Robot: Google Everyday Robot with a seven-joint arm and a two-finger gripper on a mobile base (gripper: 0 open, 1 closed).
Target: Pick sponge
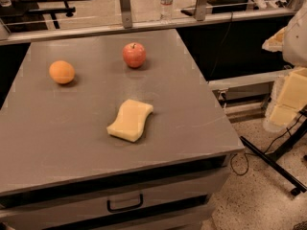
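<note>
The sponge [130,120] is a pale yellow foam slab with wavy sides. It lies flat on the grey table [57,128], a little right of the middle and toward the front. My gripper [286,102], pale yellow and blocky, hangs at the right edge of the view. It is off the table, beyond its right side and above the floor, far from the sponge and holding nothing that shows.
A red apple [134,55] stands at the back of the table and an orange [62,72] at the back left. A water bottle [166,1] stands behind the table by a rail. Black stand legs and cables [271,159] cross the floor at right. A drawer handle [125,205] is below the tabletop.
</note>
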